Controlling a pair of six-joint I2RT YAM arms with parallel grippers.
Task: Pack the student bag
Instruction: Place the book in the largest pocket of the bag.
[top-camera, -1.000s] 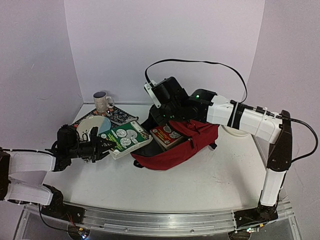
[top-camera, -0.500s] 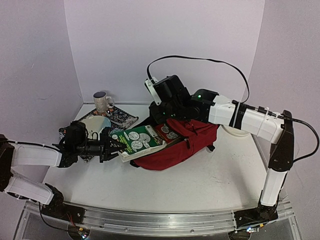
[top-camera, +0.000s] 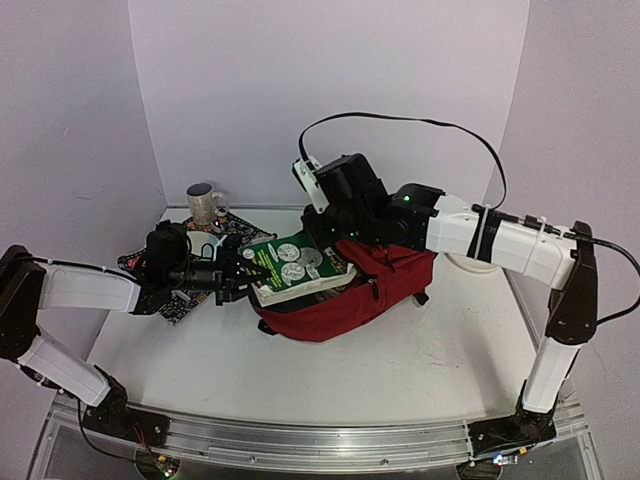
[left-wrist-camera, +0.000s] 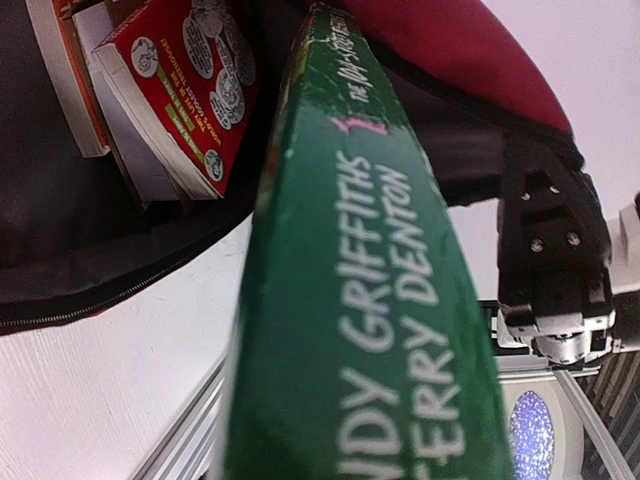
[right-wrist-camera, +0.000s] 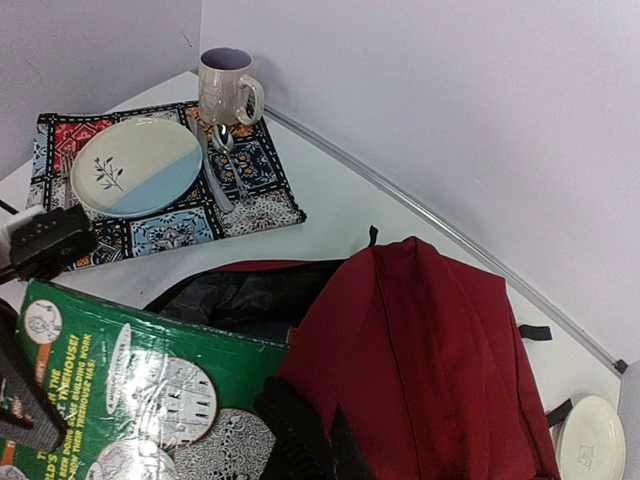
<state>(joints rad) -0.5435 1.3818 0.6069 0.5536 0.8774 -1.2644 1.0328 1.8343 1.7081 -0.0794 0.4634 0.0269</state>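
Top external, bag (top-camera: 352, 302) just beside L hand (top-camera: 243, 277)

Even diffuse overhead light, lilac cast on walls (top-camera: 330, 90); soft shadow under student bag (top-camera: 350, 300) toward table's (top-camera: 400, 370) near edge; left wrist view: green book (left-wrist-camera: 360, 300) near lens blurred; right wrist view sharp, mild glare on cover.

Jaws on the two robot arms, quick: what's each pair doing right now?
Left jaws: closed on the thick green book.
Right jaws: shut, seemingly pinching the opening edge of the large dark red fabric backpack.
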